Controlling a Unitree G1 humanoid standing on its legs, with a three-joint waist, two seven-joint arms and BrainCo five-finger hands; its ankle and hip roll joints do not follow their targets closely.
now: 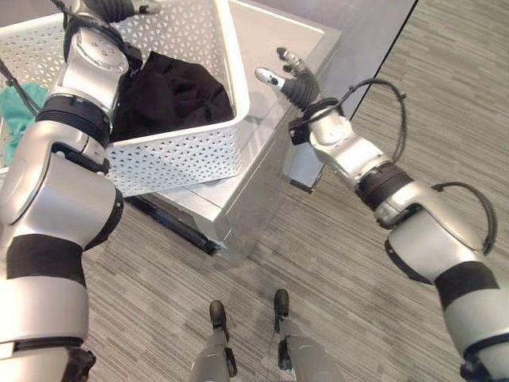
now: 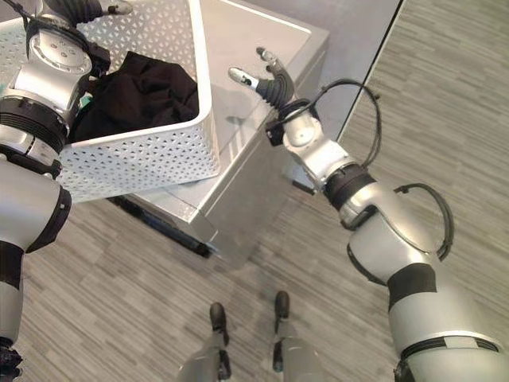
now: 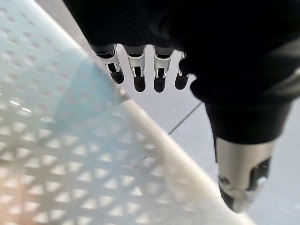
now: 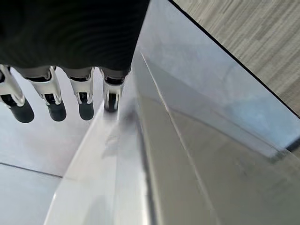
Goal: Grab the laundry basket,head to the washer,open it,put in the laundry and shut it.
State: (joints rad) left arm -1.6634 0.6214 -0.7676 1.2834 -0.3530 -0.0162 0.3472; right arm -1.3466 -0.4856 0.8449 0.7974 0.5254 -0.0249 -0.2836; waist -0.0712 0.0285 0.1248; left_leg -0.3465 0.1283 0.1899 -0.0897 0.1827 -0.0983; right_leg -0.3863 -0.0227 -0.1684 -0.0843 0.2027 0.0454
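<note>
White laundry basket [image 1: 179, 155] with a pattern of small triangular holes sits on top of the silver washer [image 1: 262, 151], taking up the left part of its flat top and reaching past the machine's near edge. Inside the basket lies a heap of black clothing [image 1: 171, 94], and a bit of teal cloth [image 1: 17, 111] shows at the far left of it. The left robot hand [image 3: 140, 70] is up at the basket's far rim, with the arm reaching over the basket; in its wrist view the fingers hang straight and apart just beyond the white rim, curled round nothing. The right robot hand [image 1: 288, 76] hovers over the bare right part of the washer's top, just beside the basket's right wall but not touching it, its fingers [image 4: 56, 101] spread and straight, holding nothing. The washer stands on a grey striped floor [image 1: 318, 278], beside a dark line that runs along the floor to its right.
</note>
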